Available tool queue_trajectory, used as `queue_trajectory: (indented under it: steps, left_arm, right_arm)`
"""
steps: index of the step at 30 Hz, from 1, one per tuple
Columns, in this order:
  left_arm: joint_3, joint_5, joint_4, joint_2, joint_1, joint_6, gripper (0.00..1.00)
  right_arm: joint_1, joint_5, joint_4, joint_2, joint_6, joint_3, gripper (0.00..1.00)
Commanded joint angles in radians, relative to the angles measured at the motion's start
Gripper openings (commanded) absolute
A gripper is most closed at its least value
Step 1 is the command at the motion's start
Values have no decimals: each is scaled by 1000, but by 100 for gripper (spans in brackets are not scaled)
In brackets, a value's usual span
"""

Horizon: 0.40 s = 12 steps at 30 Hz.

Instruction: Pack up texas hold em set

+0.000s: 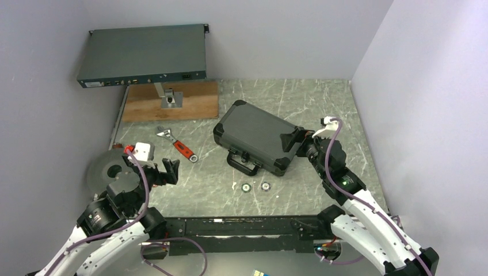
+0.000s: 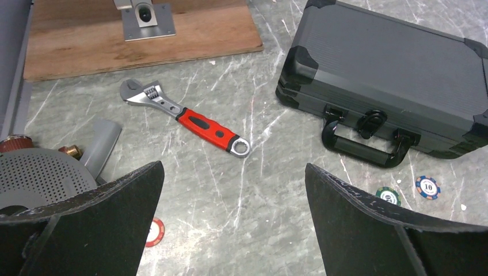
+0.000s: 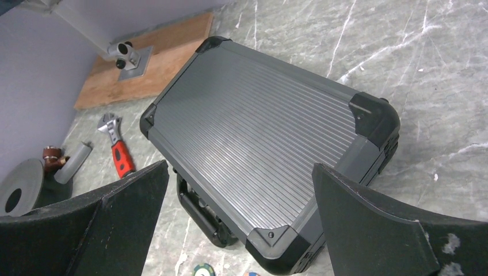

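Note:
The black ribbed case (image 1: pixel 256 135) lies shut on the table, its handle (image 1: pixel 243 162) toward me. It also shows in the left wrist view (image 2: pixel 397 75) and the right wrist view (image 3: pixel 259 132). Two chips (image 1: pixel 246 187) (image 1: pixel 265 186) lie in front of the handle; the left wrist view shows them as green (image 2: pixel 389 196) and blue (image 2: pixel 427 187). A red chip (image 2: pixel 154 232) lies by my left finger. My left gripper (image 1: pixel 158 169) (image 2: pixel 233 218) is open and empty above bare table. My right gripper (image 1: pixel 296 140) (image 3: pixel 239 224) is open, hovering over the case's near right corner.
A red-handled wrench (image 1: pixel 177 144) lies left of the case. A wooden board (image 1: pixel 172 102) with a metal stand and a flat grey rack box (image 1: pixel 144 54) are at the back left. A grey perforated disc (image 1: pixel 106 169) sits beside my left arm. Walls close in both sides.

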Motion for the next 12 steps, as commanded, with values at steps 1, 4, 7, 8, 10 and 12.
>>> queue_trajectory:
  steps: [1, 4, 7, 8, 10, 12]
  left_arm:
    - [17, 17, 23, 23, -2, 36, 100]
    - [19, 13, 18, 23, -2, 32, 100]
    - [18, 10, 16, 14, -2, 29, 100]
    - [18, 9, 16, 12, -2, 28, 100]
    - [17, 9, 16, 6, -2, 27, 100]
    - [17, 9, 14, 2, -2, 25, 100]
  right_arm:
    - [-2, 23, 16, -9, 6, 7, 100]
    - [-2, 22, 10, -2, 5, 15, 100]
    - [-2, 34, 13, -1, 12, 14, 100]
    - [-2, 50, 10, -1, 16, 16, 100]
    - [-2, 64, -1, 0, 7, 32, 100]
    - [-2, 64, -18, 2, -7, 47, 100]
